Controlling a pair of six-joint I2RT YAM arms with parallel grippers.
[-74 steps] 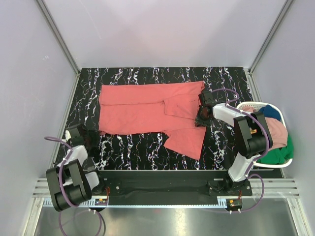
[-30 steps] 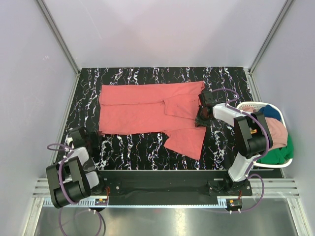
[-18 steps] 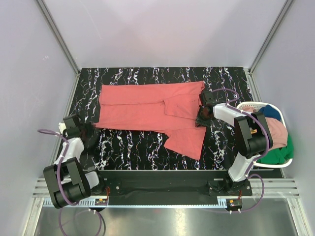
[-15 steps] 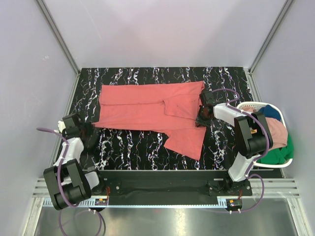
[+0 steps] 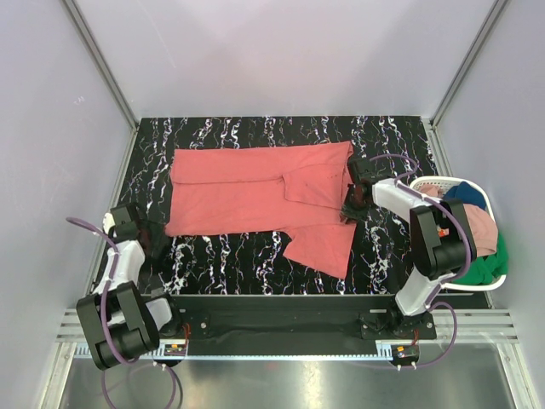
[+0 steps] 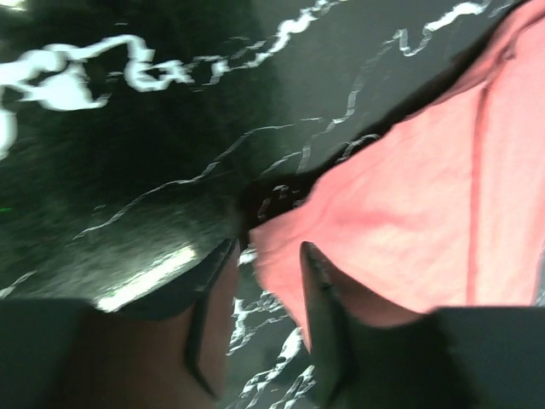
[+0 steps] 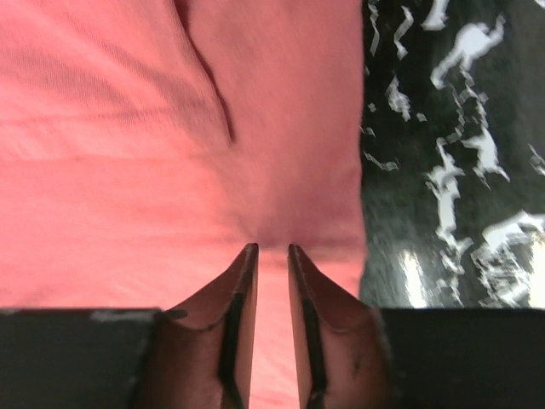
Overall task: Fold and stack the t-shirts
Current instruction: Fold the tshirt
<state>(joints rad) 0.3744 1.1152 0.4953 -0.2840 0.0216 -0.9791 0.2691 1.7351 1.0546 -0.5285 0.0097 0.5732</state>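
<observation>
Four t-shirts point(image 5: 255, 192) — one laundry basket point(image 5: 430, 181) — two arms point(image 5: 119, 264), one table point(image 5: 230, 247).

Tabletop point(image 5: 230, 256) black marble-look w/ white veins, glossy glare spots. Plain pale grey back wall point(image 5: 281, 51), L wall point(image 5: 43, 170), R wall point(image 5: 511, 128). Aluminium posts point(image 5: 100, 64) at back corners. Slotted metal rail point(image 5: 502, 328) along near edge. Light soft, even.

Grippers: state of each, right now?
Left gripper: open, straddling a corner of the red shirt.
Right gripper: slightly open, letting go of the red shirt's edge.
</observation>
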